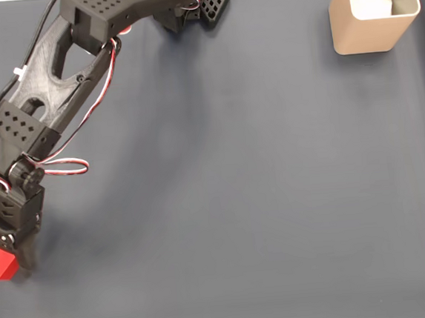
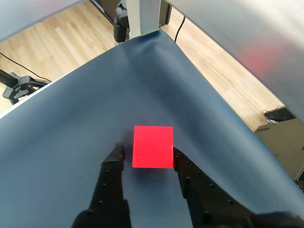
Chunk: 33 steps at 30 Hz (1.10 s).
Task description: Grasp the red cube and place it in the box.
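In the fixed view my arm reaches down the left side of the dark grey mat point(image 1: 261, 199), and my gripper point(image 1: 5, 259) sits at the lower left edge of the picture with the red cube point(image 1: 0, 264) right at its tip. The tan box point(image 1: 372, 12) stands at the far upper right corner — well apart from my gripper, across the whole mat — and something pale lies inside it that I cannot make out.

In the wrist view the red cube point(image 2: 153, 147) lies between my two black fingers point(image 2: 114, 164). The right one looks to be touching the cube's side; beside the left one a thin strip of mat seems to show, so I would call the gripper point(image 2: 148, 156) spread around the cube, not clamped on it. The cube looks to rest on the mat, square to my jaws.

I judge the grasp step to be in hand and the carry not yet begun. The next move calls for pressing the fingers together until both bear on opposite faces, then a straight lift before swinging towards the box — a loose pinch here could let the cube twist or slip out.
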Each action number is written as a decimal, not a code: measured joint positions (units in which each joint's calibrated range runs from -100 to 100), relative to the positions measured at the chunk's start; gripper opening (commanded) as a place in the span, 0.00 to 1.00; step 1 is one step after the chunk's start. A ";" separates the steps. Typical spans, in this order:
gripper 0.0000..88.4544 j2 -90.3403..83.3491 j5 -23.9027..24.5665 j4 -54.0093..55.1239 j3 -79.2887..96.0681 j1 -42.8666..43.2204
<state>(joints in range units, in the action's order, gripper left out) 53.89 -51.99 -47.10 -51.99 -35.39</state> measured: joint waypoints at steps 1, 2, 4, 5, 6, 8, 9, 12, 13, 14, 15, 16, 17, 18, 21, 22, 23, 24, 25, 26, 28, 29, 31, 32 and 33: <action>0.37 -0.26 0.00 0.00 0.09 0.07; 0.38 -0.52 0.00 0.00 0.09 0.07; 0.39 -0.61 0.00 0.00 0.09 0.30; 0.40 -0.61 0.00 0.00 0.09 0.37; 0.41 -0.69 0.00 0.00 0.18 0.37; 0.42 -0.87 0.00 0.00 0.72 0.45; 0.42 -0.87 0.00 0.00 1.08 0.45; 0.43 -0.87 0.00 0.00 1.18 0.45; 0.44 -0.87 0.00 0.00 1.18 0.45; 0.44 -0.87 0.00 0.00 1.18 0.45; 0.43 -0.87 0.00 0.32 1.18 0.45; 0.43 -0.87 0.00 0.64 1.18 0.45; 0.43 -0.87 0.00 0.95 1.18 0.45; 0.42 -0.87 0.00 1.43 1.18 0.45; 0.41 -0.87 0.00 2.86 1.18 0.45; 0.41 -0.87 0.00 3.34 1.18 0.45; 0.40 -0.87 0.15 3.74 1.18 0.45; 0.40 -0.87 0.24 4.14 1.18 0.45; 0.39 -0.87 0.34 4.61 1.18 0.45; 0.37 -0.87 0.39 4.85 1.18 0.52; 0.33 -0.87 0.39 5.17 1.18 0.67; 0.30 -0.87 0.39 5.33 1.18 0.74; 0.24 -0.87 0.39 5.49 1.18 0.89; 0.21 -0.87 0.39 5.49 1.18 0.89; 0.18 -0.87 0.39 5.49 1.18 0.89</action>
<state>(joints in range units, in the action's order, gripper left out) 53.02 -51.60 -41.61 -50.81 -34.50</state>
